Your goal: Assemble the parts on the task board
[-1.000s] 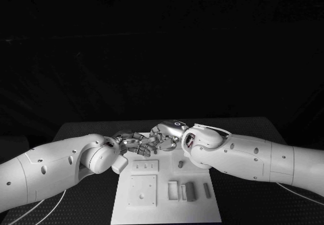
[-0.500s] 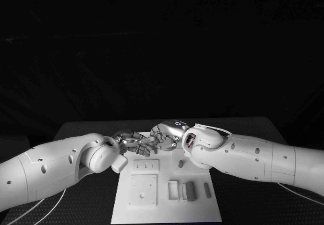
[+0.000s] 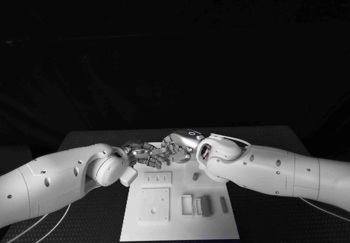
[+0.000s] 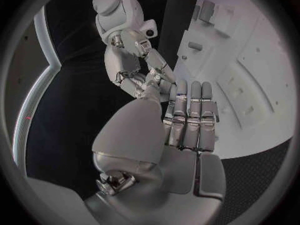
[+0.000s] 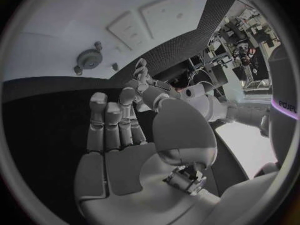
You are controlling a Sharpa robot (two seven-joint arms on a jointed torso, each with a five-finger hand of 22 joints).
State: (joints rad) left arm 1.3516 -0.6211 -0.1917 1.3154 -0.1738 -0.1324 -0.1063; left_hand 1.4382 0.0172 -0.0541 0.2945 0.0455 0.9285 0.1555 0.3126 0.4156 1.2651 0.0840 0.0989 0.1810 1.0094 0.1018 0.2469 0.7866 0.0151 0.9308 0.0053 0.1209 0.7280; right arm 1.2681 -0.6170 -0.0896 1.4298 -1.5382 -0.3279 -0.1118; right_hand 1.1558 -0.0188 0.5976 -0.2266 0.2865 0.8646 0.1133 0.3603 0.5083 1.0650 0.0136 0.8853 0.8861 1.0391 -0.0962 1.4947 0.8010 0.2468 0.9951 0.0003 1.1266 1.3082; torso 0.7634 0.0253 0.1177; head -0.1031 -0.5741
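The two shiny silver hands meet fingertip to fingertip over the far end of the flat white task board (image 3: pixel 178 223). The left hand (image 3: pixel 144 153) and right hand (image 3: pixel 177 147) both curl in (whether they pinch anything, I cannot tell). Small blocky grey parts (image 3: pixel 205 206) lie near its right side.

Two white arms reach inward and meet. The left hand (image 3: pixel 143 155) and right hand (image 3: pixel 177 150) touch fingertips, fingers extended close together, nothing visibly held.
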